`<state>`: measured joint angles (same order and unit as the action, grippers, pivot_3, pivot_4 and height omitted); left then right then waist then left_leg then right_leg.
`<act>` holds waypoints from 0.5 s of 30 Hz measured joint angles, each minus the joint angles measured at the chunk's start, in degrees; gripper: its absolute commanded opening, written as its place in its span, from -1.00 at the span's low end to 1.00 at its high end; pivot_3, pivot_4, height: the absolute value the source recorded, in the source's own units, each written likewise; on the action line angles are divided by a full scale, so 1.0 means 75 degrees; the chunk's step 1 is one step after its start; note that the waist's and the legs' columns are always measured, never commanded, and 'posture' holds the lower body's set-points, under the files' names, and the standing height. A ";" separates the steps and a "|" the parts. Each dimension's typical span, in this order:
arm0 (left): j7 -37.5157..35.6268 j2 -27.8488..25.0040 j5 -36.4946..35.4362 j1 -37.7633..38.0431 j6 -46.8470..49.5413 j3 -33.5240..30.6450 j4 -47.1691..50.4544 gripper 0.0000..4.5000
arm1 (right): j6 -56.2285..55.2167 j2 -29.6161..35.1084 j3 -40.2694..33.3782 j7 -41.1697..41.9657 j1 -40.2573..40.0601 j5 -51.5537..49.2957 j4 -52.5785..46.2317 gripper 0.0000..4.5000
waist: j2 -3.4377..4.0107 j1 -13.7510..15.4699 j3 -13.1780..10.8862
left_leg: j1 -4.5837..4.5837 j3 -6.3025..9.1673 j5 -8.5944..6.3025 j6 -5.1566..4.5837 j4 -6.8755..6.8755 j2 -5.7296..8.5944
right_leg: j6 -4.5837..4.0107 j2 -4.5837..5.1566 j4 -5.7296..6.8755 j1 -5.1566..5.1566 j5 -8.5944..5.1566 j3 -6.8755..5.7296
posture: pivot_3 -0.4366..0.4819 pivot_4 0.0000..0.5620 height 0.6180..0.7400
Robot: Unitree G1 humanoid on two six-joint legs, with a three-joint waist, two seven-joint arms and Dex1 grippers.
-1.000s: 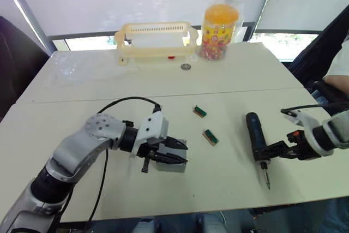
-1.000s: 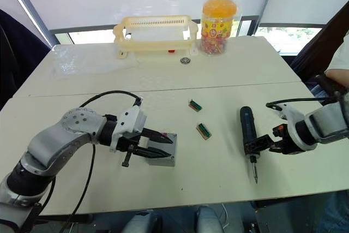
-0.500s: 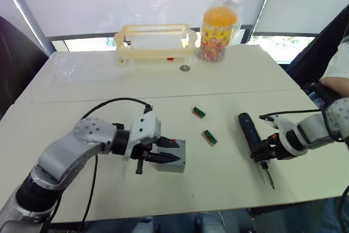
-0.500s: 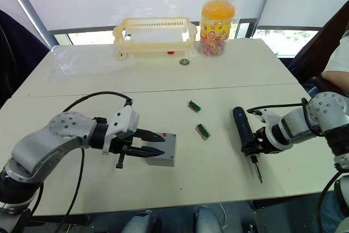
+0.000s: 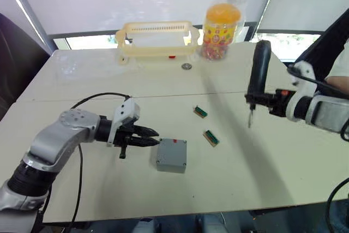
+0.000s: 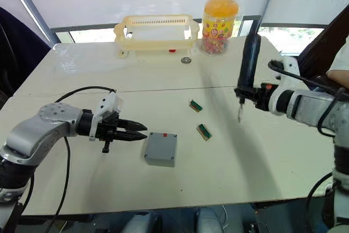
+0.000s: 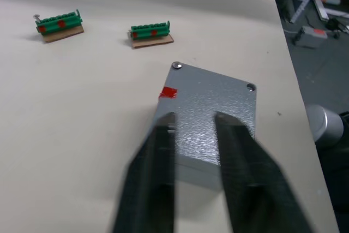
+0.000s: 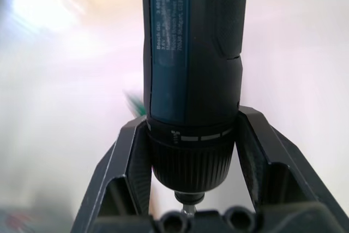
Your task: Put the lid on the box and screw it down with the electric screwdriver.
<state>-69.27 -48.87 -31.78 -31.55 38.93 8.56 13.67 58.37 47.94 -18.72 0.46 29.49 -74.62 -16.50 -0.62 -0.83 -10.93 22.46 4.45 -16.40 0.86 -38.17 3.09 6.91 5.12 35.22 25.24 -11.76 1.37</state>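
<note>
The lid point(image 7: 210, 114) already sits on the box point(image 5: 171, 155), which lies on the table point(image 5: 262, 173) just beyond my left gripper point(image 5: 146, 137); those fingers point(image 7: 158, 162) are slightly apart, holding nothing. My right gripper point(image 5: 260, 100) is clamped around the electric screwdriver point(image 5: 257, 75), upright off the table, bit down, well off to the box's side. Screws (two corner heads visible) remain to be driven, I judge.

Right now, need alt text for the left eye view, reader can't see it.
The right pincer holds the electric screwdriver upright above the table, bit down. The left pincer, nearly shut, sits just beside the closed grey box, apart from it; two green blocks lie between the arms.
</note>
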 measured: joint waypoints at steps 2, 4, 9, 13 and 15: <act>-0.0114 0.0076 -0.0014 -0.0214 0.0093 0.0023 -0.0043 -0.99 | -0.0843 -0.0710 0.0164 0.0526 -0.0411 0.0513 -0.1086 -0.21 | 0.0000 -0.0027 -0.0001 | -0.0008 0.0006 0.0000 0.0000 -0.0001 -0.0002 | 0.0000 0.0000 0.0009 -0.0001 0.0000 0.0006 | -0.05 -0.47 1.00; -0.0144 0.0212 -0.0038 -0.0449 0.0257 0.0034 -0.0042 -0.99 | -0.1556 -0.1552 0.0765 0.0955 -0.0764 0.1081 -0.1992 -0.21 | 0.0000 -0.0028 0.0000 | -0.0013 0.0018 0.0001 0.0001 -0.0002 -0.0004 | -0.0001 -0.0006 0.0015 -0.0004 0.0000 0.0003 | -0.05 -0.47 1.00; -0.0135 0.0400 -0.0068 -0.0567 0.0463 0.0167 -0.0041 -0.99 | -0.2721 -0.2686 0.2616 0.1431 -0.1537 0.3074 -0.2621 -0.21 | 0.0000 0.0019 0.0001 | -0.0011 0.0028 0.0008 0.0014 -0.0004 0.0005 | -0.0002 -0.0001 0.0018 -0.0002 -0.0001 0.0004 | -0.05 -0.47 1.00; -0.0114 0.0458 -0.0062 -0.0567 0.0586 0.0188 -0.0039 -0.99 | -0.3468 -0.3132 0.3296 0.1669 -0.1857 0.4395 -0.2512 -0.21 | -0.0001 0.0009 0.0001 | -0.0009 0.0027 0.0010 0.0017 -0.0006 0.0010 | -0.0002 0.0004 0.0018 -0.0001 -0.0001 0.0006 | -0.05 -0.47 1.00; -0.0032 0.0556 -0.0009 -0.0556 0.0591 0.0215 -0.0020 -0.99 | -0.3877 -0.3294 0.3311 0.1782 -0.1990 0.4852 -0.2473 -0.21 | -0.0001 0.0021 0.0001 | -0.0010 0.0033 0.0010 0.0017 -0.0005 0.0010 | -0.0003 0.0002 0.0018 -0.0002 -0.0001 0.0001 | -0.05 -0.47 1.00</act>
<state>-69.51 -44.70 -31.85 -35.73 43.36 10.17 13.52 29.29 23.24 6.11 13.82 14.57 -38.23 -35.04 -0.63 -0.68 -10.92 22.38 4.70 -16.33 0.99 -38.20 3.17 6.88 5.14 35.36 25.22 -11.77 1.38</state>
